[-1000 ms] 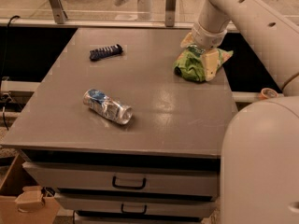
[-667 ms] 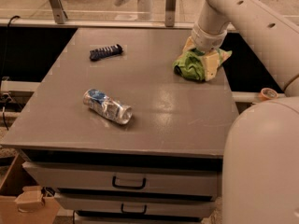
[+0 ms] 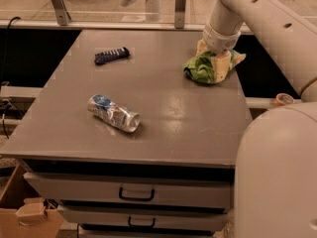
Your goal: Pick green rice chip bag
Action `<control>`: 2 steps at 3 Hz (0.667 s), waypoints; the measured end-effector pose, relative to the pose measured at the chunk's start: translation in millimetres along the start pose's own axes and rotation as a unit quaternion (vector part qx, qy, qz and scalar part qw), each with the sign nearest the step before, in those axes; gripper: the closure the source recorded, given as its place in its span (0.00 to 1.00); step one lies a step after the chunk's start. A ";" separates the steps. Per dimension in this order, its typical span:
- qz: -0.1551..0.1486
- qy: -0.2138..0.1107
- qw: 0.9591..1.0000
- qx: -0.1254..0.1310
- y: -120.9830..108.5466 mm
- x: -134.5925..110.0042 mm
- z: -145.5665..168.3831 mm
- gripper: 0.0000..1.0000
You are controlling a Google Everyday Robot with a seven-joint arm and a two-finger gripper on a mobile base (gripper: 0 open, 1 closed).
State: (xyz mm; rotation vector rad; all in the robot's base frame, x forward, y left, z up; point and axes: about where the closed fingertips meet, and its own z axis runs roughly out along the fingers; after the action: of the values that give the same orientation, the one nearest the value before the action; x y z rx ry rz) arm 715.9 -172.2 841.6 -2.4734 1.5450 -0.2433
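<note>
Bright green crinkled plastic snack bag, i.e. the green rice chip bag, at far right of the grey tabletop. It is close to the right edge and nearer the back edge than the front. Bag is scrunched and bunched up, not flat. Surface is wrinkled, with glossy folds and darker green creases. Pale yellow-cream patches sit at its top and right side; cannot tell if they belong to the bag. Lettering not readable. Lower left end looks to rest on the tabletop. The gripper is right at the bag's upper right, covering its top part.
</note>
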 end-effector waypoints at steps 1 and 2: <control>0.000 -0.041 0.999 0.009 2.2 -27.2 -23.2 1.00; -0.005 -0.152 0.987 0.044 4.2 -93.8 -96.3 1.00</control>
State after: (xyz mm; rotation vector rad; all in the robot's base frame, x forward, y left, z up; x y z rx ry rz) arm 647.2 -98.7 930.7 -2.3216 1.3640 0.0622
